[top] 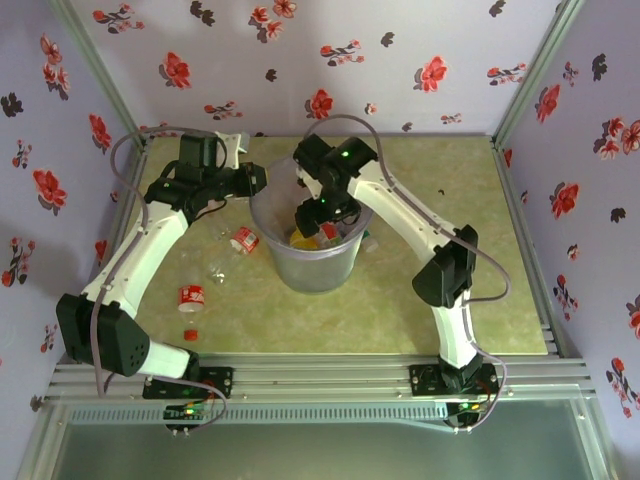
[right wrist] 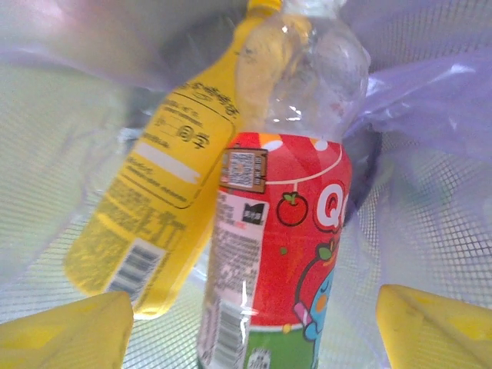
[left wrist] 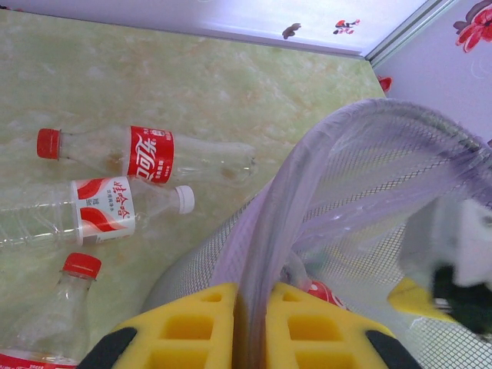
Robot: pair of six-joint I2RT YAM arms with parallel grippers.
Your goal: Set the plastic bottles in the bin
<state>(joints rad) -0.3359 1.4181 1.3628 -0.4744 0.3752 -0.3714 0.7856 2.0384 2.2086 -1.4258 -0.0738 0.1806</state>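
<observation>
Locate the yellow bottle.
The yellow bottle lies inside the bin, just left of the red-labelled clear bottle in the right wrist view.

Table top [top: 440, 310] here is a pale green marble-look sheet. Walls [top: 400, 40] around me are lilac with red and dark flowers. Ribbed metal rails [top: 330, 372] run along my near edge. One small red cap [top: 190, 334] lies loose, front left.
</observation>
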